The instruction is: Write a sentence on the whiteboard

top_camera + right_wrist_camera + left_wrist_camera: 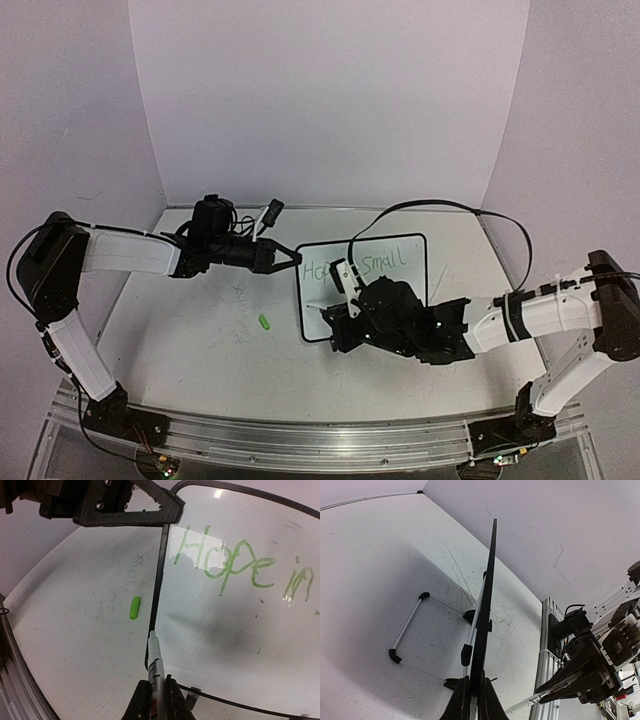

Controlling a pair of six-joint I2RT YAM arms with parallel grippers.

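Observation:
The whiteboard stands upright on the table, with green lettering on it; "Small" shows and the rest is partly hidden by my right arm. In the right wrist view the board reads "Hope in". My left gripper is shut on the board's upper left edge; the left wrist view shows the board edge-on between its fingers. My right gripper is shut on a white marker, whose tip is at the board's lower left edge.
A green marker cap lies on the table left of the board, also in the right wrist view. The board's wire stand rests behind it. A metal rail runs along the near table edge.

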